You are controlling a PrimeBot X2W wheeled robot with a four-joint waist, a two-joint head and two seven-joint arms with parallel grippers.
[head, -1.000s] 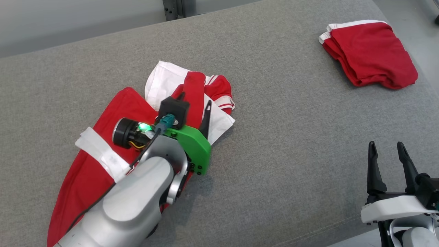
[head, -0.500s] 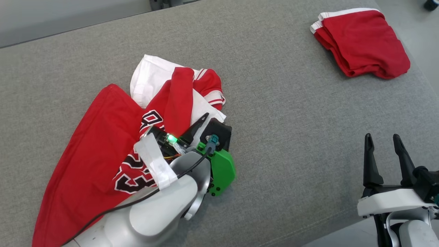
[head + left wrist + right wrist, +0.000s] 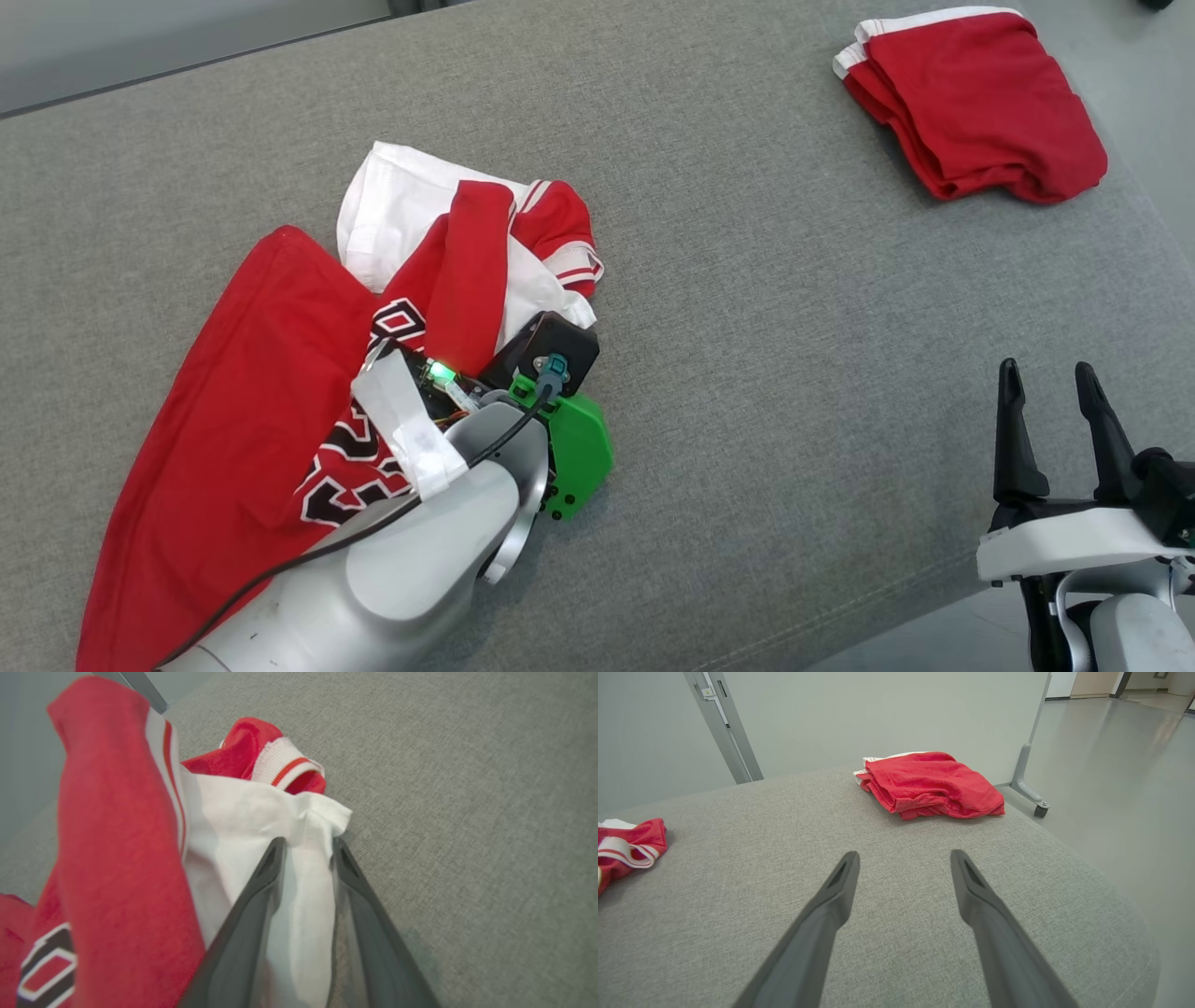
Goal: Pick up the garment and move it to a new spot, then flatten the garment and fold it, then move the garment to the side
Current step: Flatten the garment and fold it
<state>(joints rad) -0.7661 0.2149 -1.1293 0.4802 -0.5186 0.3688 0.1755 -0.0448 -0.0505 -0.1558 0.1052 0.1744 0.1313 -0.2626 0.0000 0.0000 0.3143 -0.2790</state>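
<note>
A crumpled red and white jersey (image 3: 243, 373) with black numbers lies at the left of the grey cushioned surface (image 3: 747, 327). My left arm reaches over it, and the wrist (image 3: 551, 359) sits low at the jersey's right edge, hiding the fingers. In the left wrist view my left gripper (image 3: 306, 847) is closing on a fold of the jersey's white cloth (image 3: 243, 812), which fills the narrow gap between the fingers. My right gripper (image 3: 1046, 383) stands open at the lower right, above bare cushion (image 3: 903, 858), holding nothing.
A folded red garment (image 3: 976, 103) with white trim lies at the far right corner (image 3: 929, 784). The cushion's side edge curves away to the right of my right gripper. A wheeled metal frame leg (image 3: 1029, 788) stands on the floor beyond the right end.
My left gripper went from above the jersey's middle to its right white edge, dropped low and began closing on the cloth. The head camera shifted slightly. The right gripper stayed still.
</note>
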